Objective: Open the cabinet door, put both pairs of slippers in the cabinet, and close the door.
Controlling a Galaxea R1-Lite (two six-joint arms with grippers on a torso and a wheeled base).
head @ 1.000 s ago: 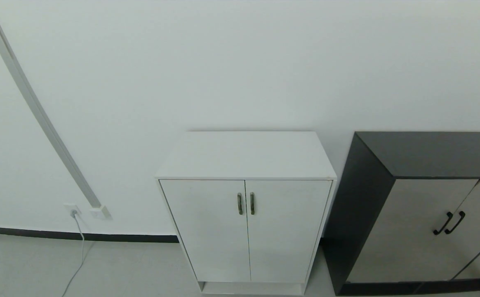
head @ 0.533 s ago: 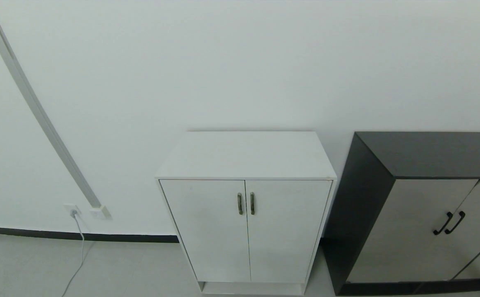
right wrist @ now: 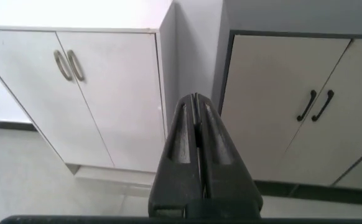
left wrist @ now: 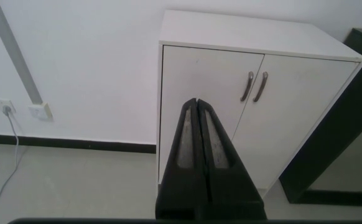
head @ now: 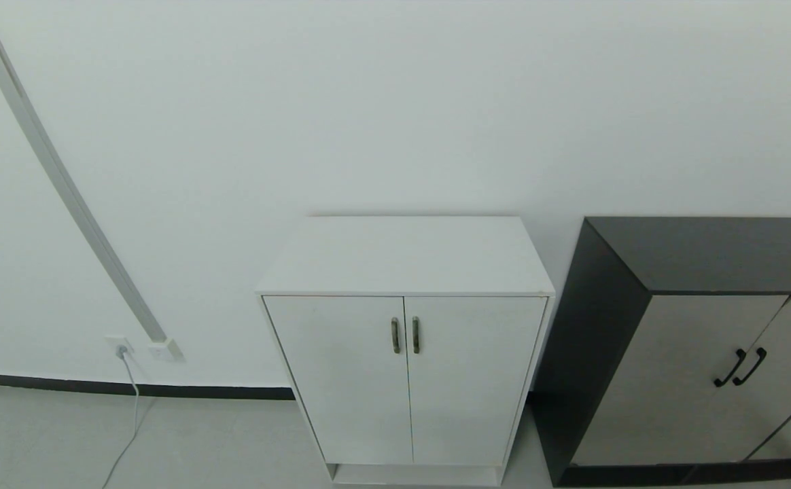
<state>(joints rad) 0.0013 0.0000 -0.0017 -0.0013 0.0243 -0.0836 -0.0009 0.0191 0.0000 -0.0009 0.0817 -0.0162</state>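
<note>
doors (head: 348, 380) of the white cabinet (head: 402, 255) looked stiff yet light, best taken by the slim handles (head: 395, 335), while left hand (left wrist: 197, 106) and right hand (right wrist: 195, 99) sat clenched, empty.

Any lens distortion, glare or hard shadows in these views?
Head view: wide-angle warp, the white cabinet tapers downward and the wall duct bows; no glare. Right wrist view: soft shadow between it and the dark cabinet. Left wrist view: even light.

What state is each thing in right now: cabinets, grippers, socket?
white cabinet: both doors shut
dark cabinet: doors shut
left gripper: shut, empty
right gripper: shut, empty
wall socket: grey cable plugged in
</note>
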